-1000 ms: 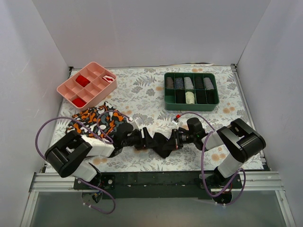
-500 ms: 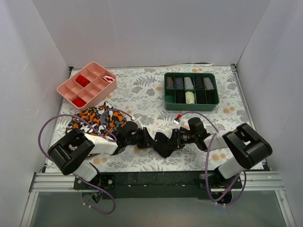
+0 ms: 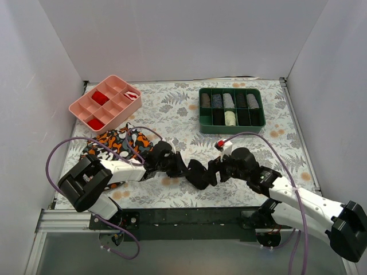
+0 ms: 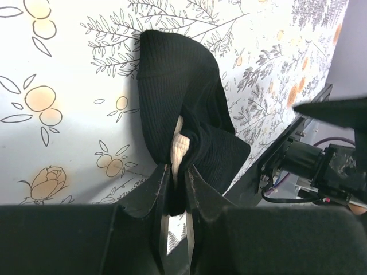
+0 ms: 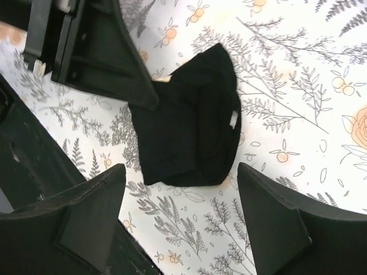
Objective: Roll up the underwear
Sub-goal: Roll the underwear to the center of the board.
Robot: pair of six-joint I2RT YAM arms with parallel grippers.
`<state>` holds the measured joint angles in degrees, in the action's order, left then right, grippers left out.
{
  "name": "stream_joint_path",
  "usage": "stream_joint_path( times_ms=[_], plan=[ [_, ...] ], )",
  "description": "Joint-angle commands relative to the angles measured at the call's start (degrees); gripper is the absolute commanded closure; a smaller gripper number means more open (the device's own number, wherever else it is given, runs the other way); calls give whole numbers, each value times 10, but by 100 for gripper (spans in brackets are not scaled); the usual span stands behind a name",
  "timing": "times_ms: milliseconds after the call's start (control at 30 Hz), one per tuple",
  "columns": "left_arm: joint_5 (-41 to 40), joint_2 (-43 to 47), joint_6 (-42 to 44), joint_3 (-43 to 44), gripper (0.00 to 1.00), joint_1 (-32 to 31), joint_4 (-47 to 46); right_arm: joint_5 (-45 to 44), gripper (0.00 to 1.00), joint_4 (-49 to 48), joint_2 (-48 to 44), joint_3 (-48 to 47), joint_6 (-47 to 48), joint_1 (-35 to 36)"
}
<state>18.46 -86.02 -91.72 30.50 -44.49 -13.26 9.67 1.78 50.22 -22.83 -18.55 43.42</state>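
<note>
Near the lower middle of the top view, the underwear [image 3: 198, 172] lies bunched on the table [image 3: 172, 114], its long axis slanting from upper left to lower right between the two hands. The left hand [image 3: 174, 165] meets its left edge and the right hand [image 3: 218, 169] sits just at its right edge; a patterned cloth [image 3: 114, 146] lies further left. From the left wrist, the left hand [image 4: 176, 172] is clamped on a fold at the bottom centre, with a bit of cream waistband [image 4: 179, 149] showing just above the fingers and the black fabric stretching up the frame. From the right wrist, the right hand [image 5: 182, 175] stands wide apart and holds nothing, with the underwear [image 5: 189, 132] just ahead of its fingertips. The left hand [image 5: 103, 57] touches the middle of the garment's left edge. Any rolling probably starts from the free right end.
</note>
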Motion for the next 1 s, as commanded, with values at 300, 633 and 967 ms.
stream_joint_path(
  times_ms=[300, 633, 967],
  plan=[
    [-23, -6, 13, 93, 95, -1, 195, -346, 23, 106, 178, -154, 73, 283],
    [-23, -20, 16, 98, 94, -1, 208, -370, 23, 75, 248, -188, 98, 331],
    [-17, -28, 24, 104, 94, 0, 206, -368, 29, 55, 289, -164, 84, 331]
  ],
)
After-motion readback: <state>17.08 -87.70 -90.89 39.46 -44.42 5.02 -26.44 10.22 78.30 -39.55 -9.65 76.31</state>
